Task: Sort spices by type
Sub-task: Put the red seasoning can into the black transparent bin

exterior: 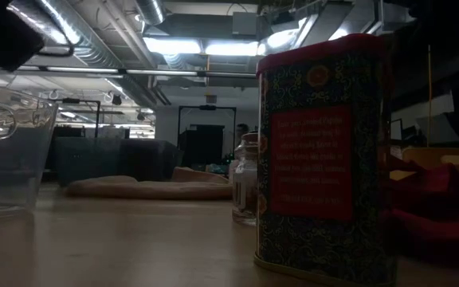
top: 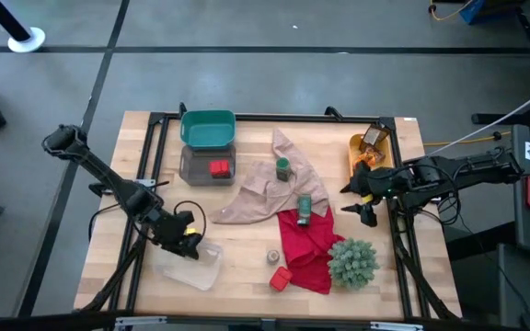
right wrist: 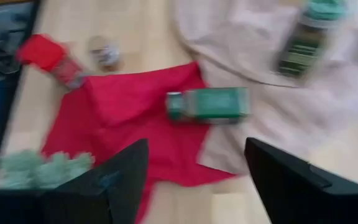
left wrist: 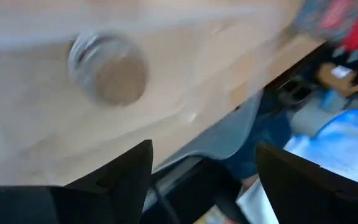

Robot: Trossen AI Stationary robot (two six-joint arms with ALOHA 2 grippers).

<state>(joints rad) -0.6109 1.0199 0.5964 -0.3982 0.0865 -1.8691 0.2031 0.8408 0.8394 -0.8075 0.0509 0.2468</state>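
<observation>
A dark-green jar (top: 303,210) (right wrist: 210,104) lies on its side where the red cloth (top: 306,244) meets the tan cloth (top: 265,188). A second green jar (top: 283,169) (right wrist: 306,43) stands on the tan cloth. A round tan-grey pot (top: 272,256) (left wrist: 107,68) (exterior: 245,187) and a red tin (top: 281,278) (exterior: 325,159) stand on the wood near the front edge. Another red tin (top: 219,167) sits in a grey tray. Orange-brown packets (top: 372,140) lie in an orange tray. My left gripper (top: 184,237) (left wrist: 204,162) hovers open over a clear container (top: 194,262). My right gripper (top: 355,198) (right wrist: 196,155) is open and empty, to the right of the lying jar.
A teal bin (top: 208,129) stands at the far edge behind the grey tray (top: 191,170). A spiky green plant (top: 352,262) sits near the front right corner, beside the red cloth. Bare wood lies between the clear container and the pot.
</observation>
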